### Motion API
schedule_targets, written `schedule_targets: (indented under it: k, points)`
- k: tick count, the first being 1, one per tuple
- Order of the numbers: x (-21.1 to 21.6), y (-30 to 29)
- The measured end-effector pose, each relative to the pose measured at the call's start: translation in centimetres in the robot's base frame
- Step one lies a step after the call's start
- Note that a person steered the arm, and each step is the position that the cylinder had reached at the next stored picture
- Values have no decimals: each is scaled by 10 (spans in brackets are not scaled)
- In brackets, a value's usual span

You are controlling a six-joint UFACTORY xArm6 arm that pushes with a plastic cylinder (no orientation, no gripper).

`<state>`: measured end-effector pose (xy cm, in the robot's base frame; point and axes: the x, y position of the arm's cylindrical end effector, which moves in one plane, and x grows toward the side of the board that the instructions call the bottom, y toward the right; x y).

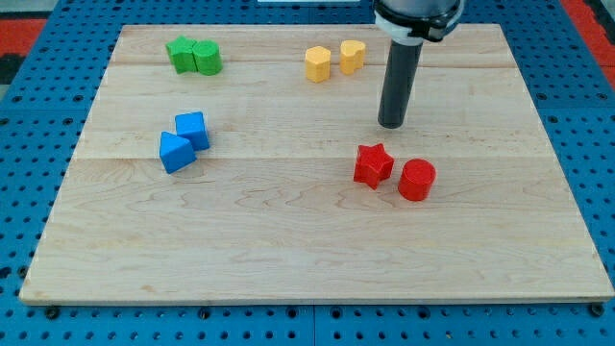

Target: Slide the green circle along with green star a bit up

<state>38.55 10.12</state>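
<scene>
The green star [180, 54] and the green circle [206, 58] sit touching side by side near the view's top left of the wooden board [288, 240], star on the left. My tip [390, 124] rests on the board right of centre, far to the right of the green blocks and just above the red star [373, 164].
A red cylinder [416, 180] sits right of the red star. Two yellow blocks [318, 63] [352, 56] stand near the top centre, left of the rod. Two blue blocks [192, 129] [175, 152] lie at the left, below the green pair.
</scene>
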Motion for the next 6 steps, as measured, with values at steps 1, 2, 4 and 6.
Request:
schedule_targets:
  k: [1,2,4,6]
  points:
    - [0,-3]
    - [-14,-50]
    - [-24,-82]
    - [-40,-163]
